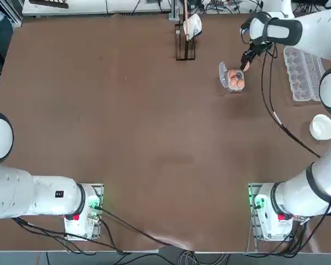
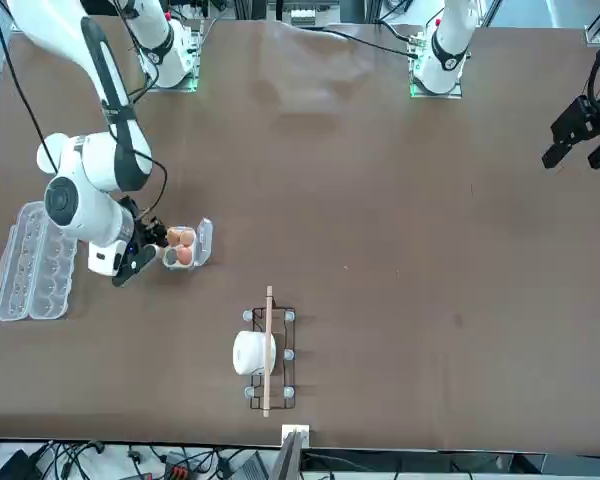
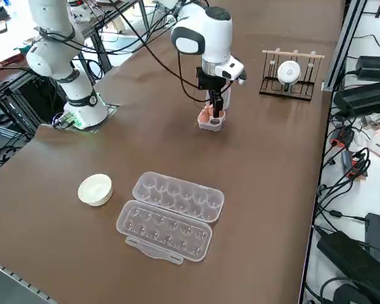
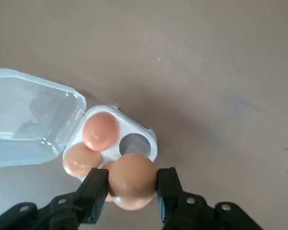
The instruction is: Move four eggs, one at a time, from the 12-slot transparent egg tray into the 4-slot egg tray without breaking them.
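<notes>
Right gripper (image 4: pixel 131 191) clamped on an egg (image 4: pixel 131 181) just above the 4-slot egg tray (image 4: pixel 145 136)

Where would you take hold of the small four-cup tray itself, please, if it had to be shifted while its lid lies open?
Probably by the outer wall of the 4-slot egg tray beside its one empty cup, coming from above: there the rim is bare. The other cups hold eggs, the thin lid flap would likely flex, and the right gripper hovers there holding an egg.
</notes>
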### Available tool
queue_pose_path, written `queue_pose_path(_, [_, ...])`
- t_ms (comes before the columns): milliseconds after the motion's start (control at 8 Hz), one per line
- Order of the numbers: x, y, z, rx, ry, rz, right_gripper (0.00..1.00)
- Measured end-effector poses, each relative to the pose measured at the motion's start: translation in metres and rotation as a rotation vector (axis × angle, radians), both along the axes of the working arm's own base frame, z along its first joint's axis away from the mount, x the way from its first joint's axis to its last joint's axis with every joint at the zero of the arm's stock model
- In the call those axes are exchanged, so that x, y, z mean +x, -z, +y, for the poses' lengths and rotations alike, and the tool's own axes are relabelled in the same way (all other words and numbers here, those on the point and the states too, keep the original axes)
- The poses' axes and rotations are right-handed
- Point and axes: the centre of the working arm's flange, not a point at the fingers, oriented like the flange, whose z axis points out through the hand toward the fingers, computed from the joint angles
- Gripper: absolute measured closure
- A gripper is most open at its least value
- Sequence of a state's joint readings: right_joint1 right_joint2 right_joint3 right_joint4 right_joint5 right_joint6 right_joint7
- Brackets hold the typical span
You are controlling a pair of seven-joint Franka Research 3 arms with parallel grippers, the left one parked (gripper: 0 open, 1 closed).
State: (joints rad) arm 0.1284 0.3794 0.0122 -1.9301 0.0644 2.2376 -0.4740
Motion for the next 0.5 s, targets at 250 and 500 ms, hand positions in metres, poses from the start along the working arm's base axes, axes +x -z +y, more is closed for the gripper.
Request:
queue_pose_path(250, [-0.001, 0.004, 0.000, -0.001, 0.004, -0.003, 0.42])
queue_pose_path(500, [-0.002, 0.013, 0.000, -0.003, 0.004, 0.002, 0.42])
